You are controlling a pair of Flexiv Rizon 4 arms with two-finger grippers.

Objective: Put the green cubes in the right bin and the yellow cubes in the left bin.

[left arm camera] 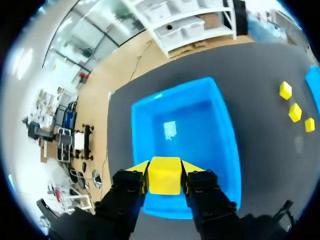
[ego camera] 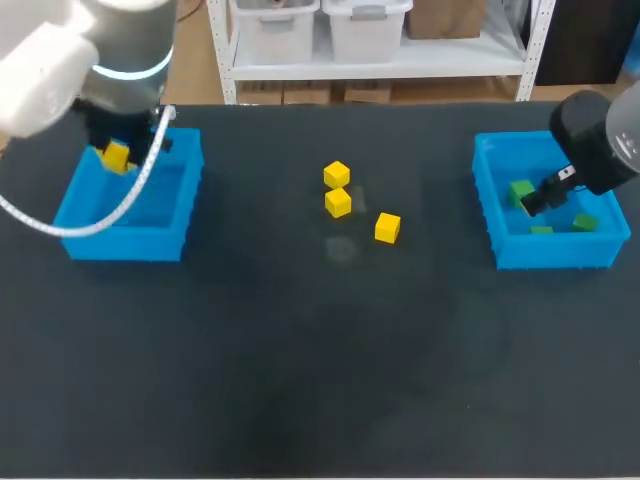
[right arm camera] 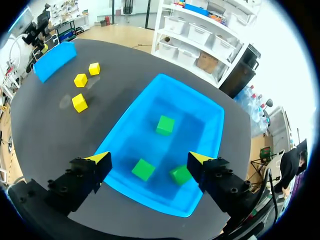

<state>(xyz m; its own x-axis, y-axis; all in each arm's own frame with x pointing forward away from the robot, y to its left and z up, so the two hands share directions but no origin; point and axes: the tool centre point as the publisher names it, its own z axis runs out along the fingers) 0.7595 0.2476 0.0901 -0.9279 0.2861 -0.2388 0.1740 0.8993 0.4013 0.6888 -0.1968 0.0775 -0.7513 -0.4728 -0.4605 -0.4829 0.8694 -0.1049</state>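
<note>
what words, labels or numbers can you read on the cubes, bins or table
None can be read.
The loose yellow cubes, green cubes, left bin, right bin and table show plain surfaces with no print.
The yellow cube in the left gripper is blank too.

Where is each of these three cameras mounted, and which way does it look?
Head view: on the robot's head, looking down on the table; left arm and right arm show.
Left wrist view: on that wrist, facing down into the left bin; the left claw shows, shut on a yellow cube.
Right wrist view: on that wrist, facing down at green cubes in the right bin; the open right claw shows.
Shared: all three see the loose yellow cubes.
</note>
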